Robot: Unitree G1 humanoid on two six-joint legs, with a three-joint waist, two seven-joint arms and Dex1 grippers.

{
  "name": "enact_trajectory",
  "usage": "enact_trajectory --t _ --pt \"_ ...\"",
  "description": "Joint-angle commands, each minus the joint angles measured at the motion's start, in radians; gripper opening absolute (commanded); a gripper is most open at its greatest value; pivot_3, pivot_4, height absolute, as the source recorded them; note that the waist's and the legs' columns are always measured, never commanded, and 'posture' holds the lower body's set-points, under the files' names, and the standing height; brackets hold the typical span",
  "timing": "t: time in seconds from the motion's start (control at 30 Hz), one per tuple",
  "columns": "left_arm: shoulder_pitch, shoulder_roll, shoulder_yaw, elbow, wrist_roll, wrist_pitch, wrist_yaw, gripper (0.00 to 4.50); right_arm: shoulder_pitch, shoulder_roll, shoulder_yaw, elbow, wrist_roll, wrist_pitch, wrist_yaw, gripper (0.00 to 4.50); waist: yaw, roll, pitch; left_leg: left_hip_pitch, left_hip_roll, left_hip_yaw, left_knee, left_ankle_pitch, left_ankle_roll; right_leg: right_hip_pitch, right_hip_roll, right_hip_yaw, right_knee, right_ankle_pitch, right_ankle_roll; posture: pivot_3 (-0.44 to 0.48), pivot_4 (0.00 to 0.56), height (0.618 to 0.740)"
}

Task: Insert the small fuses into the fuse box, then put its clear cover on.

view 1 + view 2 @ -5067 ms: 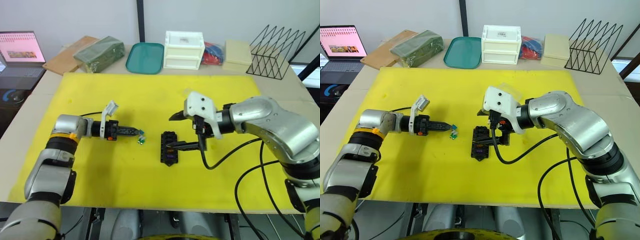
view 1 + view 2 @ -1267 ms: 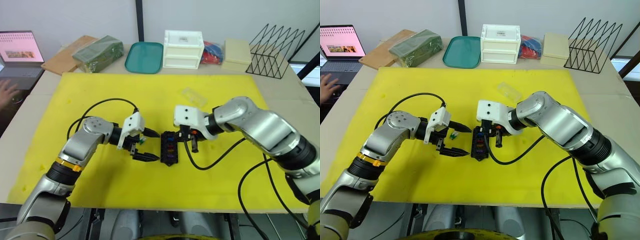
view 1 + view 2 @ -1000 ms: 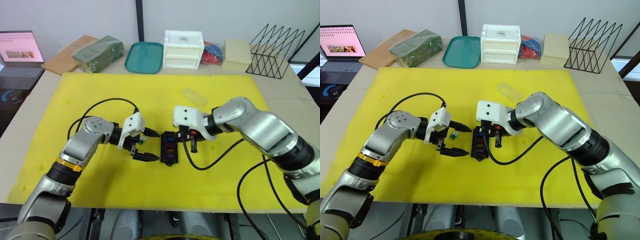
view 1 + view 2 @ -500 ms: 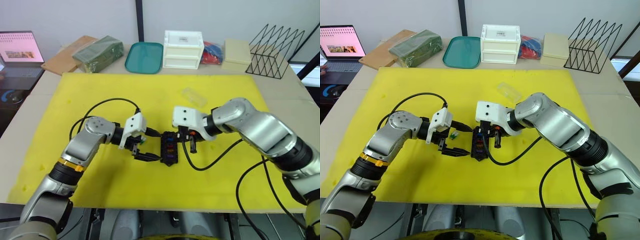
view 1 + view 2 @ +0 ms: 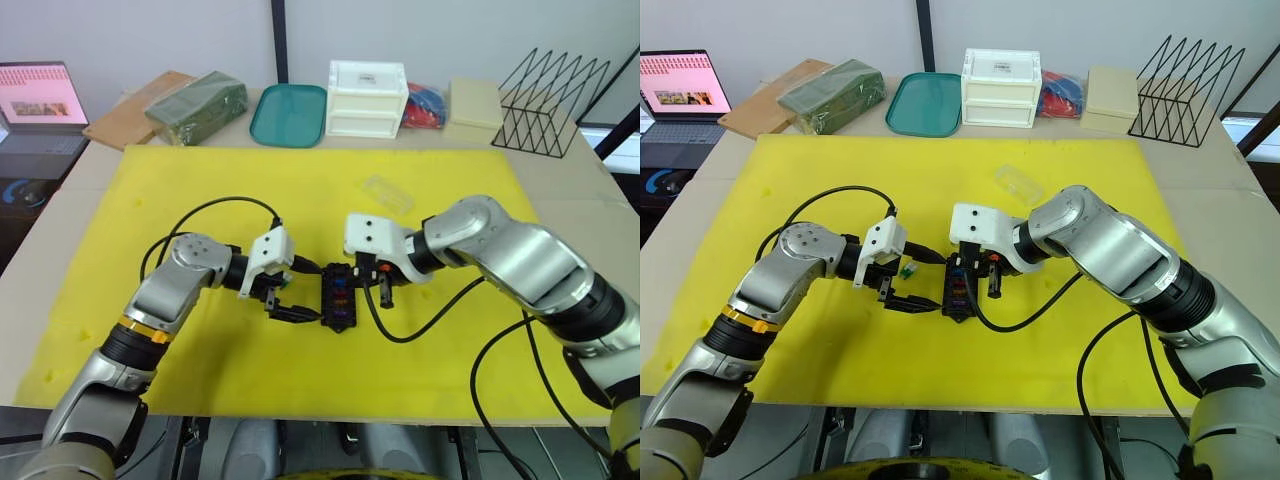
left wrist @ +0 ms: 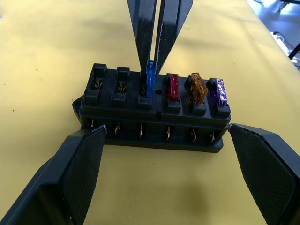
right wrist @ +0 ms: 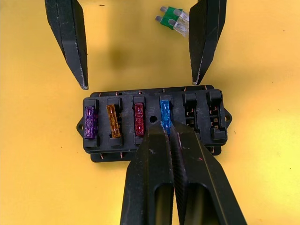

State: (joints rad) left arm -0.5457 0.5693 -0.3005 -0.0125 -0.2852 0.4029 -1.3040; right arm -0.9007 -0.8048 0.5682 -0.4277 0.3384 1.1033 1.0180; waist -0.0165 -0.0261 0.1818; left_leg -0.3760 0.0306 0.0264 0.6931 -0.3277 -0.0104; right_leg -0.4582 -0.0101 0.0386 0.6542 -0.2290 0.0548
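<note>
The right claw (image 7: 165, 129) is closed on a blue fuse (image 7: 165, 110), which stands in the fourth slot of the fuse box (image 7: 152, 123), next to the red (image 7: 139, 113), orange (image 7: 112, 120) and purple (image 7: 89, 122) fuses. The left claw (image 5: 298, 292) is wide open and holds nothing; its fingers stand at the two ends of the box. Two green fuses (image 7: 172, 18) lie on the mat (image 5: 200, 180) behind the left fingers. The clear cover (image 5: 386, 193) lies well apart.

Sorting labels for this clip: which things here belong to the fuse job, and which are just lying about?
Job:
fuse box
blue fuse, pinched by right gripper
green fuses
clear cover
left gripper, open

Lying about:
teal tray
white drawer box
wire rack
laptop
</note>
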Motion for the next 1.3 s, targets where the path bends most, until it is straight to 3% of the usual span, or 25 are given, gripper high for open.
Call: enact_trajectory --t 0.03,1.07,1.1,1.23,1.3 --pt "-0.009 -0.002 0.002 -0.016 0.001 -0.018 0.002 4.47 -0.005 -0.011 -0.003 -0.017 -0.028 -0.027 -0.003 0.00 0.000 0.000 0.000 0.000 0.000 0.000 0.000 0.000 0.000 0.000 0.000 0.000 0.000 0.000 0.000 0.000 0.150 0.740" --pt "0.007 -0.017 -0.003 -0.034 0.015 -0.026 0.021 4.47 0.028 -0.006 0.089 0.017 -0.142 -0.096 0.050 0.00 -0.001 0.000 -0.001 0.003 0.000 0.000 0.000 0.000 0.000 0.004 0.000 0.000 0.000 0.000 0.000 0.000 0.150 0.740" --pt "0.009 -0.016 -0.003 -0.034 0.015 -0.027 0.022 4.50 0.028 -0.006 0.087 0.017 -0.144 -0.096 0.054 0.50 -0.001 0.000 -0.001 0.003 0.000 0.000 0.000 0.000 0.000 0.004 0.000 0.000 0.000 0.000 0.000 0.000 0.150 0.740" --pt "0.017 -0.015 -0.002 -0.035 0.016 -0.032 0.025 4.50 0.015 0.006 0.049 0.016 -0.129 -0.076 0.061 1.64 0.000 0.000 -0.001 0.003 0.000 -0.001 0.001 0.000 0.000 0.004 0.000 -0.001 0.000 0.000 0.000 0.000 0.150 0.740" --pt "0.020 -0.014 -0.001 -0.034 0.015 -0.035 0.026 4.50 0.006 0.011 0.025 0.012 -0.120 -0.069 0.064 1.64 0.000 0.000 -0.001 0.002 0.000 -0.001 0.001 0.000 0.000 0.004 0.000 -0.001 0.000 0.000 0.000 0.000 0.150 0.740"
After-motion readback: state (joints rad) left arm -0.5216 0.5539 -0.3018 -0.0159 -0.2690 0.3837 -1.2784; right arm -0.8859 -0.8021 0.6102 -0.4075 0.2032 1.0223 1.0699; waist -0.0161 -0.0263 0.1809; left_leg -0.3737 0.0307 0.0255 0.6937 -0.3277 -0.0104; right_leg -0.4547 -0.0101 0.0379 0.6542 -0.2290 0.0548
